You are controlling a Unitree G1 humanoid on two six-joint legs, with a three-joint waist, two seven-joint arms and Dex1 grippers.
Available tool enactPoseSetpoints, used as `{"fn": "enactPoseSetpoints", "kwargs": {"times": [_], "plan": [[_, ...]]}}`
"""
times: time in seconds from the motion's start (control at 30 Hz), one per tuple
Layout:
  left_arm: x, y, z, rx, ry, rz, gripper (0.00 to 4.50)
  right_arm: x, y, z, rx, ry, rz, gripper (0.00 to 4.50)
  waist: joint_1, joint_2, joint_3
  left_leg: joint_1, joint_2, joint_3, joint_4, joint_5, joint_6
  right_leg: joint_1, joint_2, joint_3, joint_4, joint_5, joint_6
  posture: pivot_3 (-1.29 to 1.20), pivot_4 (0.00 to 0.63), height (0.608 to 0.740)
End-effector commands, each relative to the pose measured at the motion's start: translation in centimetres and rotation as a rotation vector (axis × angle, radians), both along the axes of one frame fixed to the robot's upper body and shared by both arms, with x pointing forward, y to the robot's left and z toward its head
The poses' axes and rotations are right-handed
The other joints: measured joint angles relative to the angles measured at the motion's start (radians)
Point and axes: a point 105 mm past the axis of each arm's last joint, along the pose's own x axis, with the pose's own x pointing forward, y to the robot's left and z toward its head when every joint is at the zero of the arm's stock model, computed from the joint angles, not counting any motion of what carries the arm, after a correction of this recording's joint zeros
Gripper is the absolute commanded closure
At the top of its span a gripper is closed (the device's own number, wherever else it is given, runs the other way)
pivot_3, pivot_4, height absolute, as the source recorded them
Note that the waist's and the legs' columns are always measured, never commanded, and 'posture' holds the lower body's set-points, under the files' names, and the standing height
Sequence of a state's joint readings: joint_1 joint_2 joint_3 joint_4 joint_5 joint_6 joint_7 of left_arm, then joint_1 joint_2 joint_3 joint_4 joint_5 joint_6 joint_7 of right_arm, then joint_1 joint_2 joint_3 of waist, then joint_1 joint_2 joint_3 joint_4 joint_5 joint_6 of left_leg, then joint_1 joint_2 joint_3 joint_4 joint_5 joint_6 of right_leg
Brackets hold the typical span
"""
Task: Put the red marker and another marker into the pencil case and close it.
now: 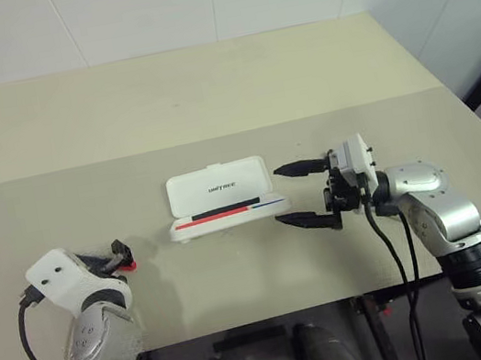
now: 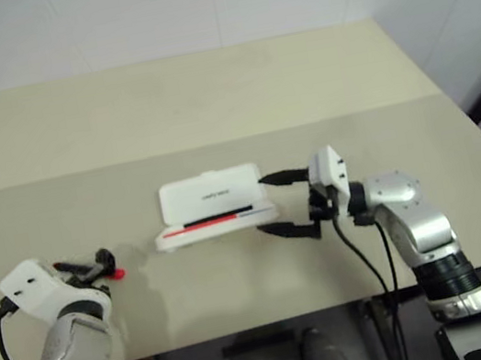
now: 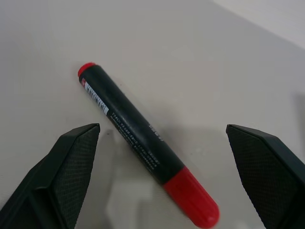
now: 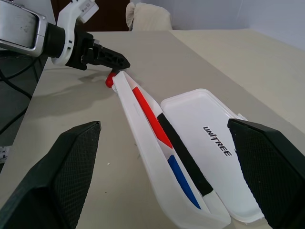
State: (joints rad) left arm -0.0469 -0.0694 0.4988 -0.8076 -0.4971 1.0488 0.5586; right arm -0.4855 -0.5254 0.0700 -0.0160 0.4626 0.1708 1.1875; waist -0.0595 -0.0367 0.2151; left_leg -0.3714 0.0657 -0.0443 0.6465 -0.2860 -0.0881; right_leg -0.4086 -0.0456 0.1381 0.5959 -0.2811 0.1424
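The red marker [image 3: 143, 138], black-bodied with a red cap, lies flat on the table at the left. My left gripper [image 3: 162, 131] is open and low over it, one finger on each side, neither touching it. In the head view its red tip [image 1: 130, 266] peeks out beside the left gripper [image 1: 121, 255]. The white pencil case [image 1: 226, 203] lies open at the table's middle, lid tipped back with "UNITREE" showing, and red, black and blue stripes inside. My right gripper [image 1: 304, 194] hangs open just right of the case, pointing at it, holding nothing. Another marker is out of view.
The beige table [image 1: 205, 84] has a seam across its middle [image 1: 214, 138], and its front edge runs just below both arms. A white wall stands behind the table. Bare tabletop lies between the case and the left gripper.
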Motion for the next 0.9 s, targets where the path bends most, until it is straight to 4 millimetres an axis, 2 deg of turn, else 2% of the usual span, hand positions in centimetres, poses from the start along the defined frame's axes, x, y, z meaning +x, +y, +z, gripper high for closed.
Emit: {"fn": "enactPoseSetpoints", "kwargs": {"times": [0.03, 0.2, 0.4, 0.6, 0.77, 0.9], "plan": [[-0.1, 0.3, 0.1, -0.013, 0.009, 0.03, 0.04, -0.3, -0.4, 1.5, 0.017, -0.059, 0.003, 0.0, 0.001, 0.0, 0.0, 0.0, 0.0, 0.0, 0.0, 0.0, 0.0, 0.0, 0.0, 0.0, 0.0, 0.0, 0.0, 0.0, 0.15, 0.74], [-0.3, 1.0, -0.9, -0.041, 0.051, 0.062, 0.04, -0.2, -0.3, 1.7, 0.023, -0.068, 0.001, 0.0, 0.0, 0.0, 0.0, 0.0, 0.0, 0.0, 0.0, 0.0, 0.0, 0.0, 0.0, 0.0, 0.0, 0.0, 0.0, 0.0, 0.15, 0.74], [-0.3, 1.2, -0.8, -0.053, 0.047, 0.073, 1.89, -0.2, -0.2, 1.9, 0.036, -0.08, 0.001, 0.0, 0.0, 0.0, 0.0, 0.0, 0.0, 0.0, 0.0, 0.0, 0.0, 0.0, 0.0, 0.0, -0.001, 0.0, 0.001, 0.0, 0.15, 0.74], [-0.2, 1.5, -0.5, -0.044, 0.045, 0.075, 3.96, -0.2, -0.1, 2.1, 0.043, -0.088, 0.002, 0.0, 0.0, 0.0, 0.0, 0.0, 0.0, 0.0, 0.0, 0.0, 0.0, 0.0, 0.0, 0.0, -0.001, 0.0, 0.001, 0.0, 0.15, 0.74], [-0.2, 1.6, -0.5, -0.041, 0.043, 0.077, 4.05, -0.1, 0.0, 2.2, 0.045, -0.093, 0.001, 0.0, 0.0, 0.0, 0.0, 0.0, 0.0, 0.0, 0.0, 0.0, 0.0, 0.0, 0.0, 0.0, -0.002, 0.001, 0.001, 0.0, 0.15, 0.74], [0.2, 1.9, 0.5, -0.005, -0.017, 0.073, 4.05, 0.0, -0.1, 2.1, 0.044, -0.095, -0.007, 0.0, -0.001, 0.0, 0.0, 0.0, 0.0, 0.0, 0.0, 0.0, 0.0, 0.0, 0.0, 0.001, -0.002, 0.001, 0.001, 0.0, 0.15, 0.74]]}}
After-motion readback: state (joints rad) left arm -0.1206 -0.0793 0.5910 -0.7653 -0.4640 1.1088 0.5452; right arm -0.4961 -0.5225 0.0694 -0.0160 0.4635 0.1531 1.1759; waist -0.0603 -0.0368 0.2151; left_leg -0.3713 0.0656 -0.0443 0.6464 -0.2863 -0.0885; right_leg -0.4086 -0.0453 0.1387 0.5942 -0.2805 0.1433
